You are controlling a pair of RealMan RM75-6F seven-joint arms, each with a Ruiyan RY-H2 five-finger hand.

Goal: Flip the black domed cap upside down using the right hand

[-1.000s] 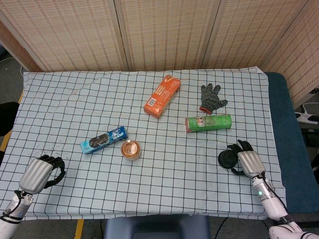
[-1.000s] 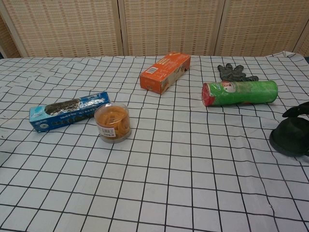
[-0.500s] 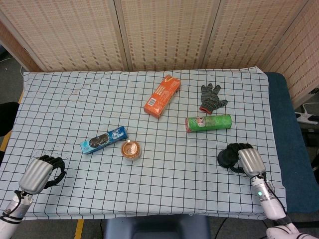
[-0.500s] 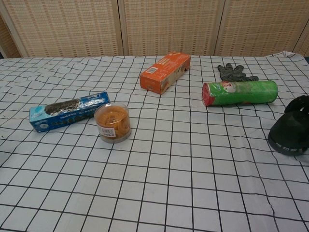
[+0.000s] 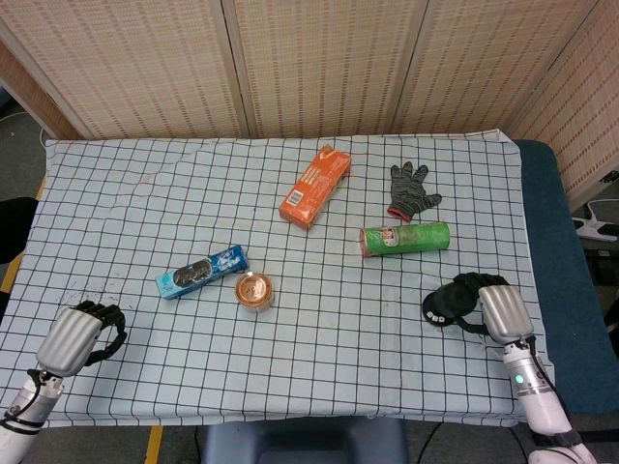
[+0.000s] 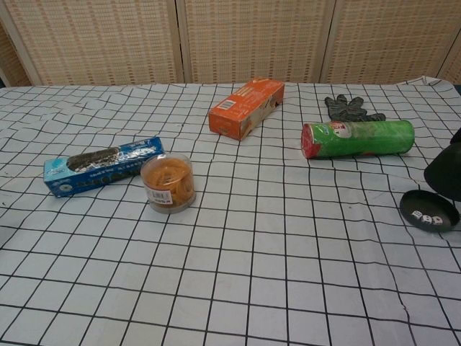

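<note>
Your right hand (image 5: 498,311) grips the black domed cap (image 5: 442,305), lifted off a black dish with three dice. At eight o'clock, your left hand (image 5: 79,333) rests with fingers curled, holding nothing.

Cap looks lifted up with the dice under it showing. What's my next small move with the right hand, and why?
Probably keep hold of the cap with the right hand and carry it clear of the dish. The black domed cap is lifted off a black dish with three white dice, the dish lying on the checked cloth, so the dice are uncovered but the flip is not done yet.
</note>
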